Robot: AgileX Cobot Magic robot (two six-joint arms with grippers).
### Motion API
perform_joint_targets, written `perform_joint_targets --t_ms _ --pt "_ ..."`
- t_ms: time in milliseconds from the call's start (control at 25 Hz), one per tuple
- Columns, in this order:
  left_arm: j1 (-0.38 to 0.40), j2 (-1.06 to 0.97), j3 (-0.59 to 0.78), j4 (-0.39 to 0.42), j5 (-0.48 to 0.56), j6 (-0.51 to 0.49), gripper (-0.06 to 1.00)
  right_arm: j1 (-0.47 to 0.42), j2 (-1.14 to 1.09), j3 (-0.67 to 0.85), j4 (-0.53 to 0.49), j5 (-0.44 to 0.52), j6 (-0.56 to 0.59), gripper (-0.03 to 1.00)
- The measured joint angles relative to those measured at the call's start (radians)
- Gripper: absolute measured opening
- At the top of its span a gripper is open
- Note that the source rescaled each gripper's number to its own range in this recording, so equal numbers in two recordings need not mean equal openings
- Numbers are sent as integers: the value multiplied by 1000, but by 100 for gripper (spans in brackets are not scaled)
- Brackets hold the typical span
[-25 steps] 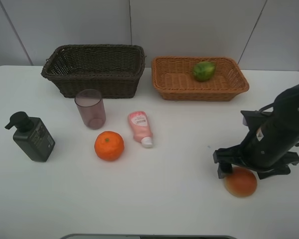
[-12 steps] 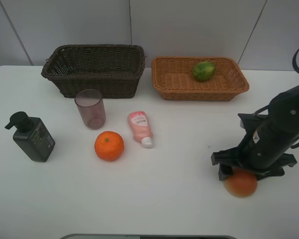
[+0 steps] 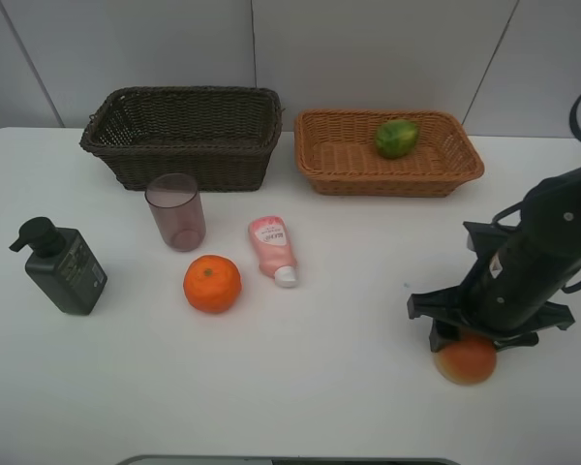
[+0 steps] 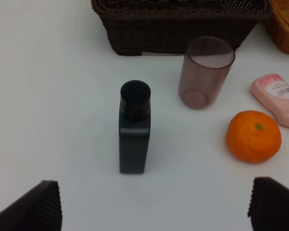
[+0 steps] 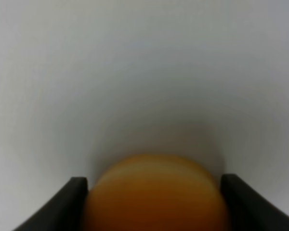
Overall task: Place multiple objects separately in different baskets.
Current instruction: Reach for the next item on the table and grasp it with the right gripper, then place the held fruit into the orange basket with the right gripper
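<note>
My right gripper is down on the table at the front right, shut on the red-orange fruit. In the right wrist view its fingers press both sides of the fruit. A green fruit lies in the light tan basket. The dark brown basket holds nothing I can see. The orange, pink tube, mauve cup and dark pump bottle stand on the table. My left gripper is open, hanging back from the bottle.
Both baskets stand side by side at the table's back edge against a white wall. The left wrist view also shows the cup, the orange and the tube beyond the bottle.
The right gripper's fingers have closed in on the red-orange fruit, and the arm has shifted slightly over it. Nothing else has moved.
</note>
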Motion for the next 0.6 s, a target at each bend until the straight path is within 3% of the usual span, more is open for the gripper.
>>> perform_joint_targets --t_ms 600 --pt "0 0 0 0 0 0 100 0 0 -2 5 -5 0 2"
